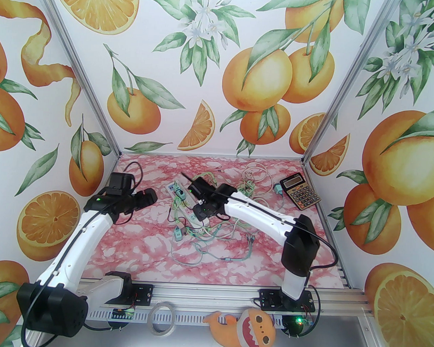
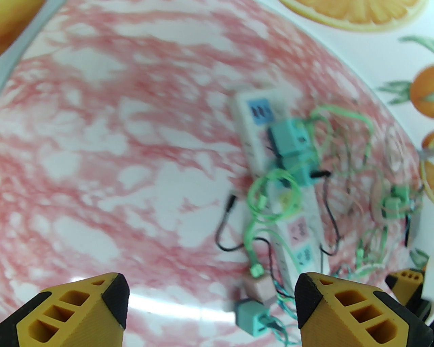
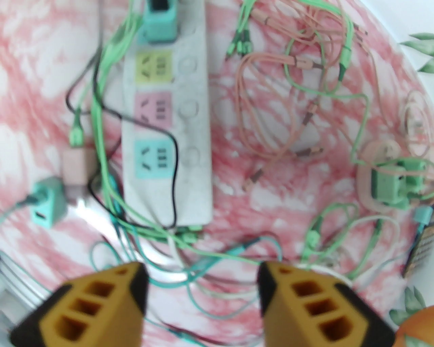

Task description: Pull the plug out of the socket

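teal plug (image 3: 158, 20) cut off, power strip (image 3: 198, 183) blurred

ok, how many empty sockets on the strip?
4. Blue at the strip's far end; then yellow, pink and teal in a row toward the near end. Plugs between blue and yellow may hide more.

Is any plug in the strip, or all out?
In: teal plugs sit between blue and yellow on the strip; three nearer sockets are empty.
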